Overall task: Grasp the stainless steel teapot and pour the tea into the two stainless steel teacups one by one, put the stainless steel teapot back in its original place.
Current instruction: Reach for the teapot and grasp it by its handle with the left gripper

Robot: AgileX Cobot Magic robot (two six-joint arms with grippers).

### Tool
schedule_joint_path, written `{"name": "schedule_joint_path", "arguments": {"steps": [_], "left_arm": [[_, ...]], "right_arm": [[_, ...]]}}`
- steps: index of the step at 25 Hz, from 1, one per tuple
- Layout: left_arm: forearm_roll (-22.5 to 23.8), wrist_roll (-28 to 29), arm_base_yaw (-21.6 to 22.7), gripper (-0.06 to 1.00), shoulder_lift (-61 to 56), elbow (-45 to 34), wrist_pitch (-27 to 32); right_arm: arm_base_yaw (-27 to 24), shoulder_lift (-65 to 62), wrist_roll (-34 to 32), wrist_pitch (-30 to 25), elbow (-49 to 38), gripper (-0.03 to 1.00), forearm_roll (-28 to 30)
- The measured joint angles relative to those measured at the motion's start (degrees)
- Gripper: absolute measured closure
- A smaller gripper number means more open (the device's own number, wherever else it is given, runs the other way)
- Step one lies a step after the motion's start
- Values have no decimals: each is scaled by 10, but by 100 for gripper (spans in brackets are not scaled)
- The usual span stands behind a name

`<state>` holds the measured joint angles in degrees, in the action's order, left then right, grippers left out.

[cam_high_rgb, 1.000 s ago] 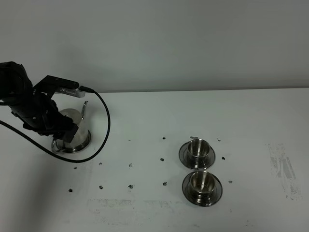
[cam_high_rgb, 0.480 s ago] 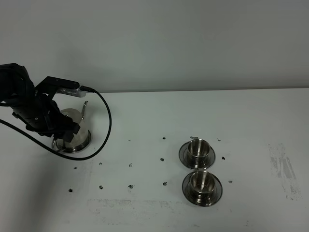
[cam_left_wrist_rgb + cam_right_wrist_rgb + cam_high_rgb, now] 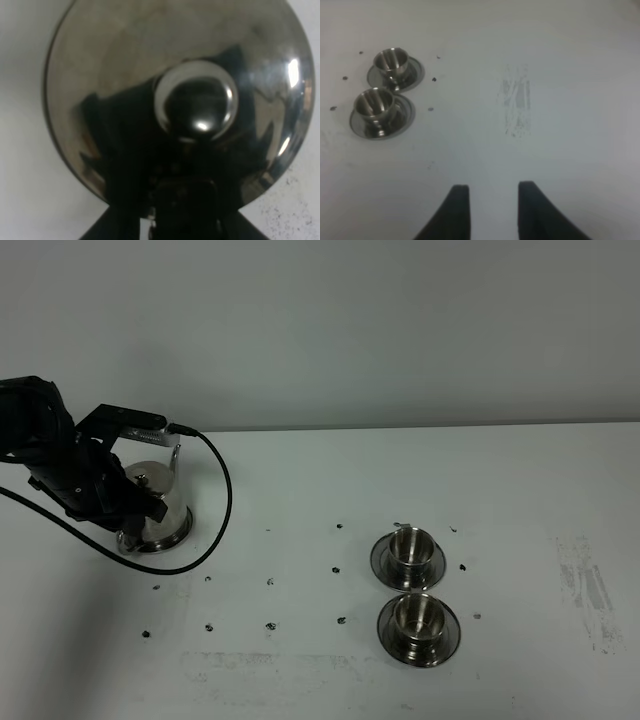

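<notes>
The stainless steel teapot [image 3: 158,502] stands at the left of the table on the round steel disc, its original place [image 3: 172,537]. My left gripper [image 3: 132,520] is at the pot's near-left side, shut on the loop handle. The left wrist view is filled by the domed lid [image 3: 125,75] and its knob [image 3: 196,102], with the dark gripper [image 3: 184,202] closed in below. The two stainless steel teacups [image 3: 410,547] [image 3: 417,614] sit on saucers at centre right, also in the right wrist view [image 3: 391,60] [image 3: 374,102]. My right gripper [image 3: 490,189] hovers apart from them, open and empty.
A black cable [image 3: 222,502] loops from the left arm down onto the table beside the pot. Small dark specks [image 3: 271,582] dot the white tabletop between pot and cups. A scuffed patch [image 3: 585,585] marks the right side.
The left gripper's fingers have closed on the teapot's handle. The arm sank slightly, uncovering the lid and knob. The cups have not moved.
</notes>
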<state>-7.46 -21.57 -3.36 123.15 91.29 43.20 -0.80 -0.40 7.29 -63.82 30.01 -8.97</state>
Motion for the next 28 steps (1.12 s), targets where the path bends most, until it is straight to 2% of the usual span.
{"name": "schedule_joint_path", "arguments": {"steps": [19, 28], "left_arm": [[-15, 0, 1, 63, -9, 0, 2], [-19, 22, 1, 51, -16, 0, 16]], "right_arm": [[0, 0, 0, 0, 0, 74, 0], [0, 0, 0, 0, 0, 74, 0]]}}
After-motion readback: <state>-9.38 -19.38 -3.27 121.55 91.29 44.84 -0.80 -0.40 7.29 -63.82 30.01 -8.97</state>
